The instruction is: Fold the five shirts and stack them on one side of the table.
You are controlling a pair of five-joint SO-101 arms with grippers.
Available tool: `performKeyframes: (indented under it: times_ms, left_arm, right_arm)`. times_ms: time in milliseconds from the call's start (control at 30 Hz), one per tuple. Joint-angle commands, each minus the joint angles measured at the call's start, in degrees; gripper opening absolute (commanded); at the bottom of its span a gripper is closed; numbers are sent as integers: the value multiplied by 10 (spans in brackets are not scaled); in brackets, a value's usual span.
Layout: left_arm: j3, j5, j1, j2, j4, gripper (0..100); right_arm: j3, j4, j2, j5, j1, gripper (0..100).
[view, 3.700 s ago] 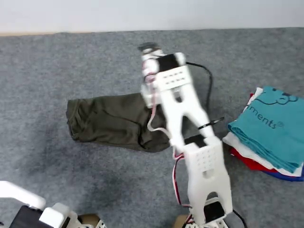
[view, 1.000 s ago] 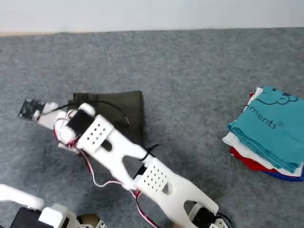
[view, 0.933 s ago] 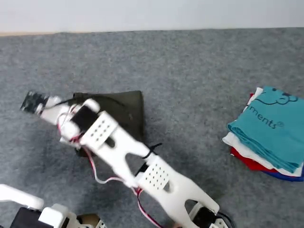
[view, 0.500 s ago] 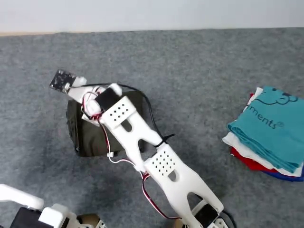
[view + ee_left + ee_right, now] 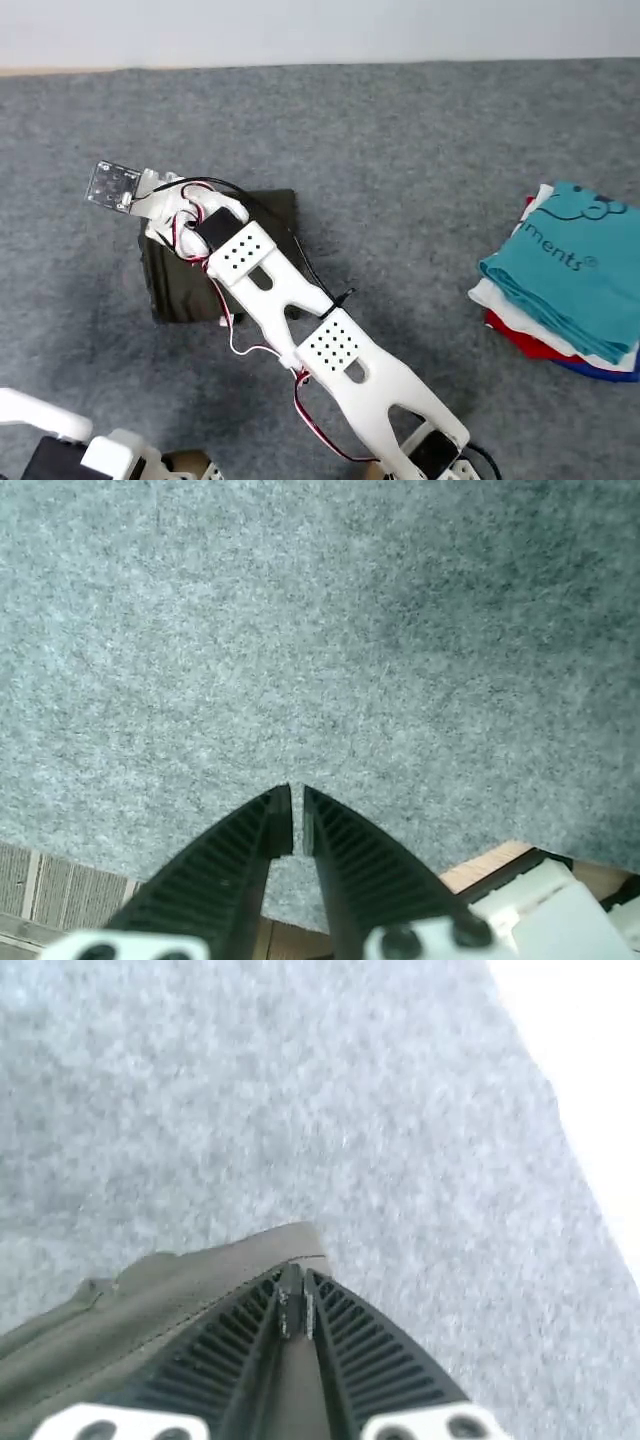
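Note:
A folded olive shirt (image 5: 185,290) lies at the left of the grey table. My right arm (image 5: 300,320) stretches from the front edge across it to its far left corner. In the right wrist view my right gripper (image 5: 293,1305) is shut, its tips just above the olive shirt (image 5: 140,1310) near that corner; no cloth shows between the fingers. At the right edge sits a stack of folded shirts (image 5: 565,290), teal on top, then white, red and blue. My left gripper (image 5: 297,815) is shut over bare carpet with nothing in it.
The grey felt table surface (image 5: 420,160) lies bare between the olive shirt and the stack. The left arm's base (image 5: 60,430) sits at the front left corner. A wooden table edge (image 5: 490,865) shows below the left gripper.
The right arm dragged the olive shirt's right half leftward over itself, swung past the shirt's left edge, then came back up to its far left corner. The left arm has stayed still.

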Motion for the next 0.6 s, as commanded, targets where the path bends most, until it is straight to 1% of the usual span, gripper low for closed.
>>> performKeyframes:
  times_ms: [0, 67, 167, 500, 567]
  left_arm:
    - [-2, 4, 2, -17, -7, 25]
    - [-2, 4, 2, -17, -7, 25]
    - [-2, 4, 2, -17, -7, 25]
    - [-2, 4, 2, -17, -7, 25]
    - [-2, 4, 2, -17, -7, 25]
  right_arm:
    - [-31, -27, -6, 9, -7, 11]
    - [-47, -16, -17, 6, -7, 10]
    - [-60, 30, -44, 5, -7, 10]
    - [-60, 288, -159, 4, -7, 10]
    - [-60, 332, -170, -11, -7, 10]
